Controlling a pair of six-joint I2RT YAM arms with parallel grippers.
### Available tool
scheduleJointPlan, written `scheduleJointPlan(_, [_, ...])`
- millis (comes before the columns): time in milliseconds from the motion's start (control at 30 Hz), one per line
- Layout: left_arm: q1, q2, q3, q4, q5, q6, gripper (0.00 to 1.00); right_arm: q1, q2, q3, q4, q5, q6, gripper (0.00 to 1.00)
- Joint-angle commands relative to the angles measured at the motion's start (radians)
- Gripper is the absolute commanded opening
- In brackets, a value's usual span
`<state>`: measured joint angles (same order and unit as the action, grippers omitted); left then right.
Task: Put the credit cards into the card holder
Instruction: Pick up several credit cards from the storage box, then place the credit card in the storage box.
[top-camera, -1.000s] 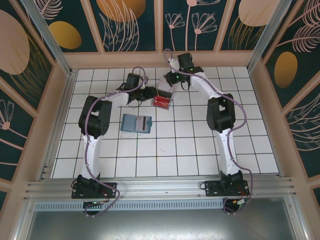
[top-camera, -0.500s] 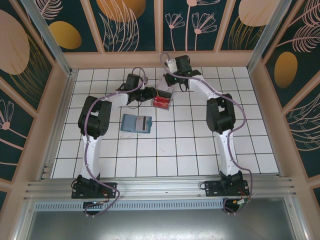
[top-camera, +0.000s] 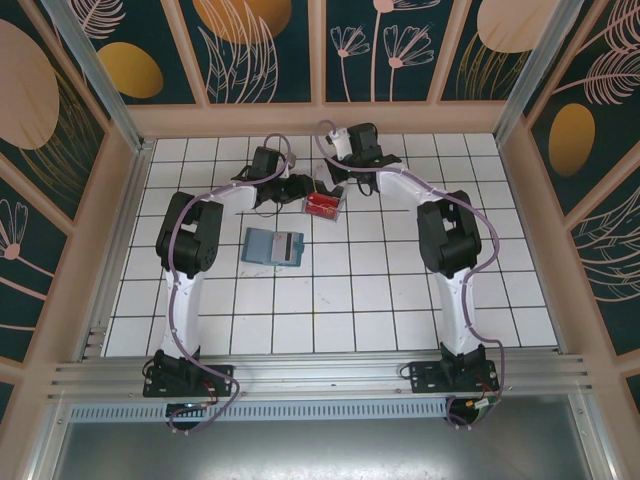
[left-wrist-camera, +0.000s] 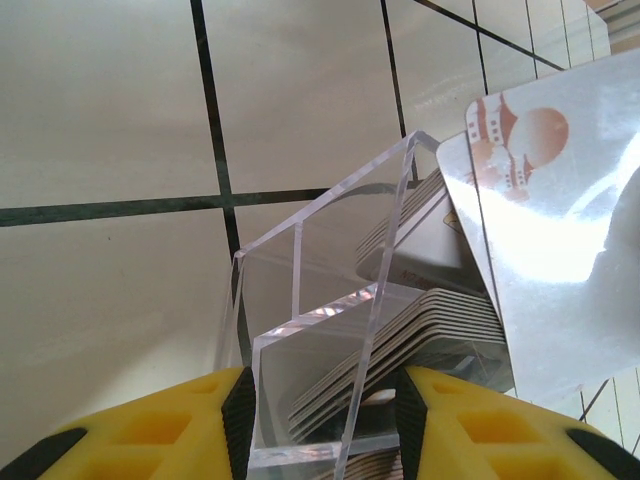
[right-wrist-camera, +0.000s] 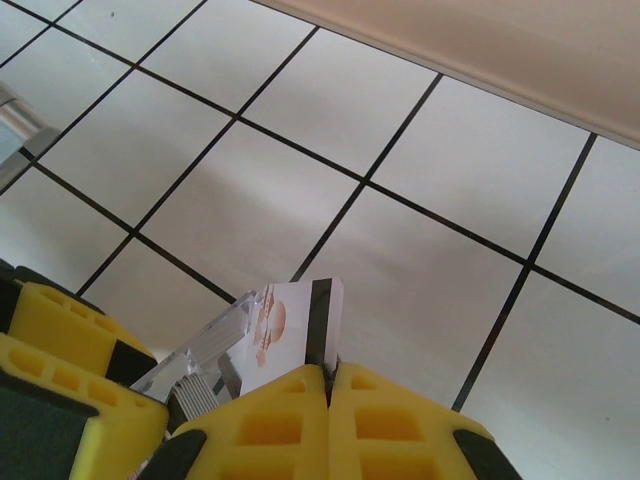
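Right wrist: right end effector (right-wrist-camera: 328, 375) pinched shut on two overlapping pale cards (right-wrist-camera: 285, 325), held edge-up just above clear tray (right-wrist-camera: 200, 360). Left wrist: left end effector (left-wrist-camera: 320, 420) clamps clear tray, with stack of credit cards (left-wrist-camera: 440, 320) just ahead of fingers. Top external: card holder (top-camera: 273, 246) flat on table (top-camera: 400, 290), apart from both end effectors, toward arm bases. Judgement: early stage, two cards in hand, one already in card holder, stack left.

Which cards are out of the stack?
The pale card with the reddish logo and one behind it, pinched in the right gripper, and one in the card holder; the others lie stacked in the clear tray.
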<state>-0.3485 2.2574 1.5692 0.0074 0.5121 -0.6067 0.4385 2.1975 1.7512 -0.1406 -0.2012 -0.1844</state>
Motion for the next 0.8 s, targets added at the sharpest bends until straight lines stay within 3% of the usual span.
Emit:
scheduleJointPlan(0, [-0.010, -0.008, -0.007, -0.120, -0.020, 0.013, 0.43, -0.007, -0.016, -0.039, -0.077, 0.024, -0.015, 0.06])
scheduleJointPlan(500, [-0.009, -0.047, 0.004, -0.119, -0.024, 0.005, 0.44, -0.079, -0.084, -0.089, -0.018, -0.383, 0.157, 0.06])
scheduleJointPlan(767, [-0.009, -0.080, -0.006, -0.109, -0.014, -0.004, 0.45, -0.077, -0.068, -0.074, -0.062, -0.382, 0.131, 0.09])
